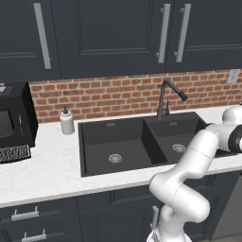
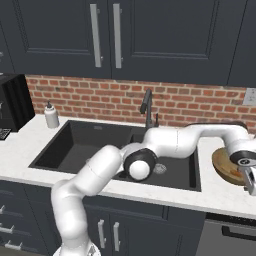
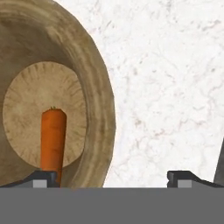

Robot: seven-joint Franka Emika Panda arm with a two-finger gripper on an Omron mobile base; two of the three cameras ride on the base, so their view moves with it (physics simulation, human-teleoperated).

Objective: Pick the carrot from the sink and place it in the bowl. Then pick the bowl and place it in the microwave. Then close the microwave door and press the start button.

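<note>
The wooden bowl [image 3: 99, 105] sits on the white counter to the right of the sink [image 2: 75, 145]; in the right base view the bowl [image 2: 225, 167] lies partly under my hand. The orange carrot [image 3: 53, 140] lies inside the bowl, on its flat bottom. My gripper [image 3: 113, 177] hangs open just above the bowl's rim, one fingertip [image 3: 46, 177] over the carrot end and the other over bare counter. Nothing is held. From the side, the gripper [image 2: 250, 184] points down at the bowl's right edge. The black double sink [image 1: 118, 142] holds nothing loose. The microwave and its door are in view left of the sink.
My arm stretches across the right basin, past the dark faucet [image 2: 146, 107]. A white soap bottle [image 1: 67, 121] and a black box appliance [image 1: 14, 118] stand left of the sink. White marbled counter [image 3: 166, 87] lies beside the bowl. Dark cabinets hang above the brick wall.
</note>
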